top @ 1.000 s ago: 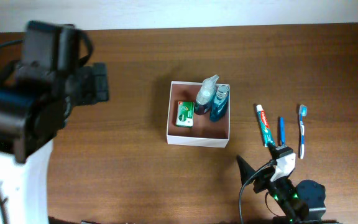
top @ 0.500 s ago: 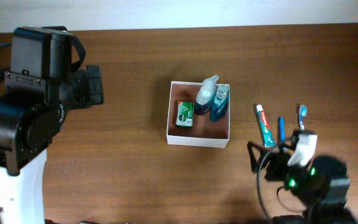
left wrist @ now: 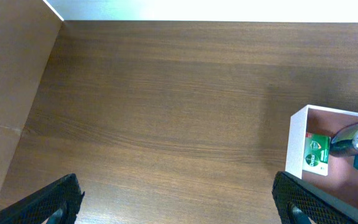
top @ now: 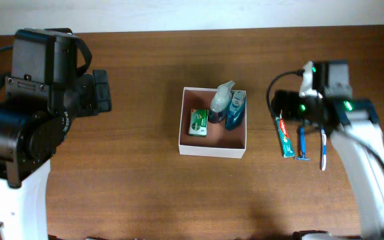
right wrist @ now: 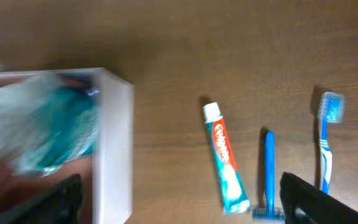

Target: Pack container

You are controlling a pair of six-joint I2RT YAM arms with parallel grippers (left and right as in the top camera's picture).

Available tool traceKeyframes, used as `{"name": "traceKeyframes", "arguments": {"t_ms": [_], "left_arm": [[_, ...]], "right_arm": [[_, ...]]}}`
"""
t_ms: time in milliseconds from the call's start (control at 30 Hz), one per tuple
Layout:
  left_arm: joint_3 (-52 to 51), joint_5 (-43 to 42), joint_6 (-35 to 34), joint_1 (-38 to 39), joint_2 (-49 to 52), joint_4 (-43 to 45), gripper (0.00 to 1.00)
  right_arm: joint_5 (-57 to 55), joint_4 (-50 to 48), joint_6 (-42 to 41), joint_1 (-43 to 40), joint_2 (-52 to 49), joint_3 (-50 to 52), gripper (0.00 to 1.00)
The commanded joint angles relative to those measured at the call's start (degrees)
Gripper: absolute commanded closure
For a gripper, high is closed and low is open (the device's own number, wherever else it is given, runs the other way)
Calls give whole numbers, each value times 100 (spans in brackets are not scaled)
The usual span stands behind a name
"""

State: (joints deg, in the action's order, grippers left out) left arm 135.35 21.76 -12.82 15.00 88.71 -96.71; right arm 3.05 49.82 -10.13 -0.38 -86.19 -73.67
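Observation:
The container (top: 212, 151), a square white-walled box with a pinkish-brown inside, stands mid-table. It holds a green-and-white carton (top: 199, 122), a clear spray bottle (top: 221, 100) and a blue bottle (top: 235, 111). To its right lie a toothpaste tube (top: 285, 135), a blue razor (top: 302, 143) and a blue toothbrush (top: 323, 141). My right gripper (top: 289, 107) hovers open and empty over the back end of the toothpaste. The right wrist view (right wrist: 185, 208) shows the container's wall (right wrist: 114, 143), toothpaste (right wrist: 225, 158), razor (right wrist: 268, 174) and toothbrush (right wrist: 325, 143). My left gripper (top: 102, 93) is open, empty and far left of the container.
In the left wrist view the open fingers (left wrist: 179, 208) frame bare wood, with the container's wall (left wrist: 297, 146) at the right edge. A white wall borders the table's back edge (top: 192, 28). Bare wood lies between the left arm and the container.
My right arm has swung from the table's front edge toward the back, and now hangs over the toothpaste and razor. The left arm shifted slightly a second ago, then stayed still.

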Motion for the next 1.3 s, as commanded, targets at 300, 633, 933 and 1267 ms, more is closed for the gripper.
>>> {"name": "traceKeyframes", "arguments": {"t_ms": [300, 633, 933, 1267], "left_arm": [[46, 101, 94, -26, -22, 2, 1], [46, 101, 94, -28, -22, 2, 1], [46, 101, 94, -28, -22, 2, 1], [46, 101, 94, -28, -22, 2, 1]], "right_arm": [[-225, -321, 68, -378, -2177, 4, 27], [-181, -275, 68, -378, -2671, 103, 45], [-184, -76, 70, -378, -2680, 109, 59], [-136, 470, 68, -378, -2535, 15, 92]]}}
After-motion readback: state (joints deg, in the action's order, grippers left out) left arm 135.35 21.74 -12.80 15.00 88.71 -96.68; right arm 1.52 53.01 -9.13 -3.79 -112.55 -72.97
